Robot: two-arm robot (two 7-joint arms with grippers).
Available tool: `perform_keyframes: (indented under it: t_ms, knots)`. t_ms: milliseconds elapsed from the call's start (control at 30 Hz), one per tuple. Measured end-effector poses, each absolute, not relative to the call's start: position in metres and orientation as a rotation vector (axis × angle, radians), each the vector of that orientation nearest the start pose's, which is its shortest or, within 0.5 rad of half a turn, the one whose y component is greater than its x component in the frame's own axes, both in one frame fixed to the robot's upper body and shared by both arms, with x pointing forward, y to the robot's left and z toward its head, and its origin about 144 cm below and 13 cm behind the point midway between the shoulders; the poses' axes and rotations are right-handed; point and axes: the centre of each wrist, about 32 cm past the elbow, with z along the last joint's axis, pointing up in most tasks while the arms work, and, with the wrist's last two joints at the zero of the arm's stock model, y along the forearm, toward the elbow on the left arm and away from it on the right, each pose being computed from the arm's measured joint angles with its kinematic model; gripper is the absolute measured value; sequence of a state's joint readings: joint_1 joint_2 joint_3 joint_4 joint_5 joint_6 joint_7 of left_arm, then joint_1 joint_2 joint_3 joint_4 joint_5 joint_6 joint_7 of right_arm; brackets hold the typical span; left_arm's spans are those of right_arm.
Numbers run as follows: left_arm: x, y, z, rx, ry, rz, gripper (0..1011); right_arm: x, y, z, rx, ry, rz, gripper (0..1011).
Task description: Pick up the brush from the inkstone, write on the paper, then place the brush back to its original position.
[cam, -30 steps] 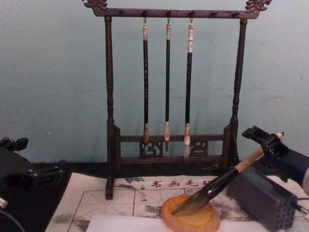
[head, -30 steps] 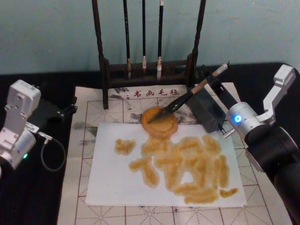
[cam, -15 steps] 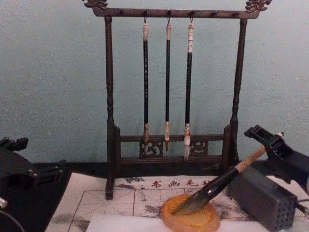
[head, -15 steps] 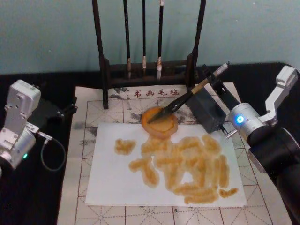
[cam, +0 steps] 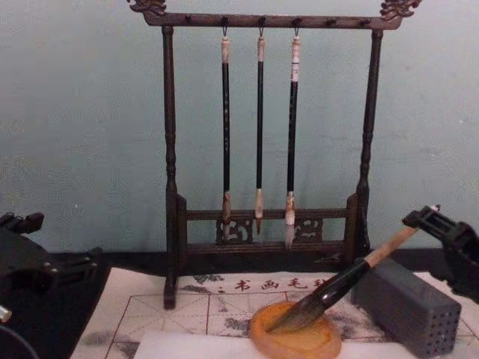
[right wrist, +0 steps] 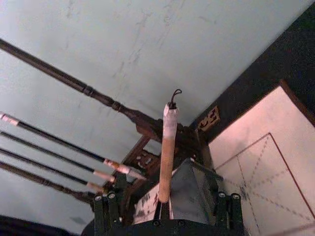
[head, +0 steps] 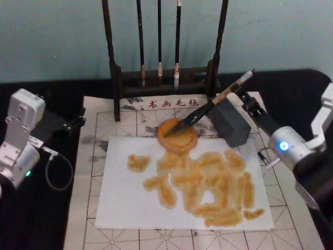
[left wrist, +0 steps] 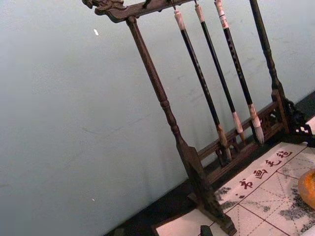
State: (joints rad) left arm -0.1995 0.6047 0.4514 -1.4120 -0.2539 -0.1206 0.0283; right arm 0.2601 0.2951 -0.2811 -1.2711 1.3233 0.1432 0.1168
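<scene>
Your brush (head: 208, 108) lies tilted, bristles resting in the inkstone (head: 177, 135) and handle leaning on the grey block (head: 230, 124), at the far edge of the paper (head: 125, 203). Your right gripper (head: 248, 104) sits just beside the handle's end, fingers apart and clear of it. Your left gripper (head: 67, 123) is parked at the left, its fingers open.

A dark wooden brush stand (left wrist: 189, 152) crosses the frame before a pale blue-green wall (left wrist: 74, 123). Three thin brushes (left wrist: 216, 73) hang at upper right. Gridded paper (left wrist: 266, 196) with red characters fills the lower right corner, an orange edge (left wrist: 308, 188) at far right
</scene>
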Motion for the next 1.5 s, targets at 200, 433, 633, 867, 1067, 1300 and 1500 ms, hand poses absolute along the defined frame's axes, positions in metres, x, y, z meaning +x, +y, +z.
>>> perform_keyframes:
  t_ms: [200,433,633,867,1067,1300,1500]
  knots:
    - [0.489,0.310,1.140,0.304,-0.285,1.248,1001,0.496,-0.269,1.135,0.484,0.865,-1.147,1002]
    - [0.489,0.310,1.140,0.304,-0.285,1.248,1001,0.475,-0.272,1.136,0.344,0.670,-1.169,1002]
    - [0.489,0.310,1.140,0.305,-0.285,1.248,1001,0.460,-0.267,1.135,0.143,0.374,-1.190,1002]
    - [0.489,0.310,1.140,0.305,-0.285,1.248,1001,0.451,-0.261,1.130,-0.010,0.142,-1.185,1002]
    - [0.489,0.310,1.140,0.304,-0.285,1.248,1001,0.447,-0.257,1.124,-0.103,0.012,-1.183,1002]
    - [0.489,0.310,1.140,0.304,-0.285,1.248,1001,0.446,-0.254,1.119,-0.159,-0.077,-1.195,1002]
    - [0.489,0.310,1.140,0.304,-0.285,1.248,1001,0.446,-0.254,1.119,-0.164,-0.088,-1.197,1002]
